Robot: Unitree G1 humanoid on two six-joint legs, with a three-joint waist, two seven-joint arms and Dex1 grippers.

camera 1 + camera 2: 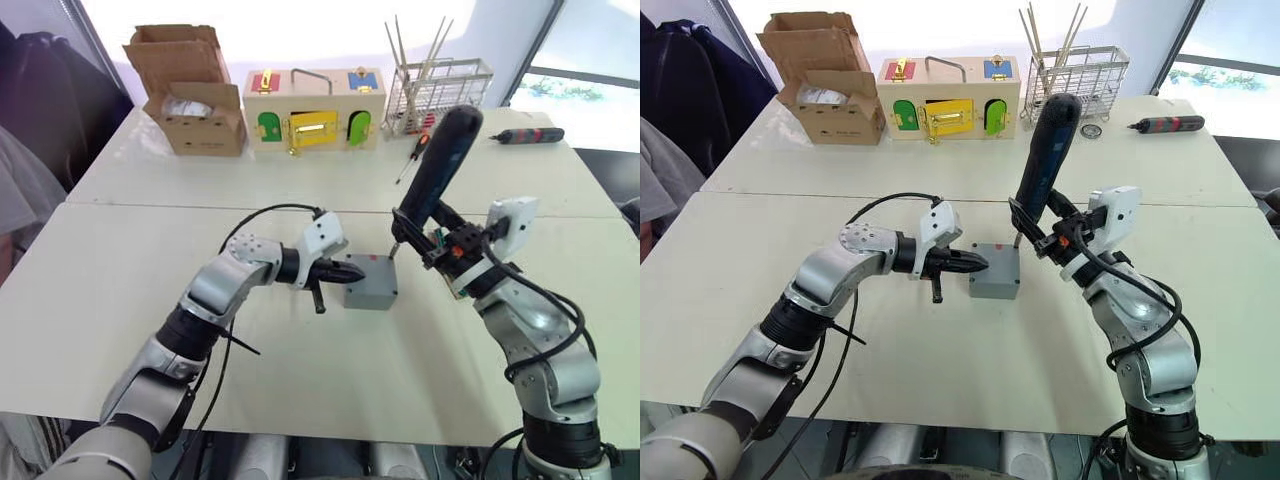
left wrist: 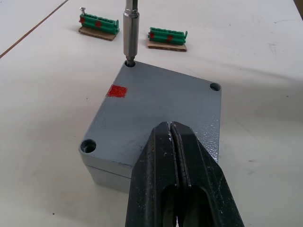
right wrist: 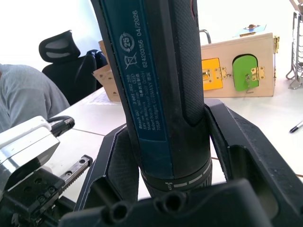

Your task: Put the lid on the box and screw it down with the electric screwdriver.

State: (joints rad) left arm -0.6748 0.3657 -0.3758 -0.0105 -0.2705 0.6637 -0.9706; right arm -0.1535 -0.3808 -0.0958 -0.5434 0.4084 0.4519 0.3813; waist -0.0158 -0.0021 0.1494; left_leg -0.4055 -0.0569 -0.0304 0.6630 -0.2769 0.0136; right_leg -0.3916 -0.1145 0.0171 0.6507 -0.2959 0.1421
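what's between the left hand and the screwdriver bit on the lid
Only bare grey lid with its red mark; the left wrist view shows it, from the shut left hand to the bit.

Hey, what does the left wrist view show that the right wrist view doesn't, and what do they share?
Left wrist view alone: the lid seated on the box, a red mark on top, the metal bit standing in a corner screw hole, two green strips on the table beyond, and the left gripper shut, its tips over the lid's middle.

Right wrist view alone: the right gripper clamped around the electric screwdriver body, the wooden box with coloured doors, a chair and a person's grey sleeve.

Shared: the white table and parts of the one screwdriver.
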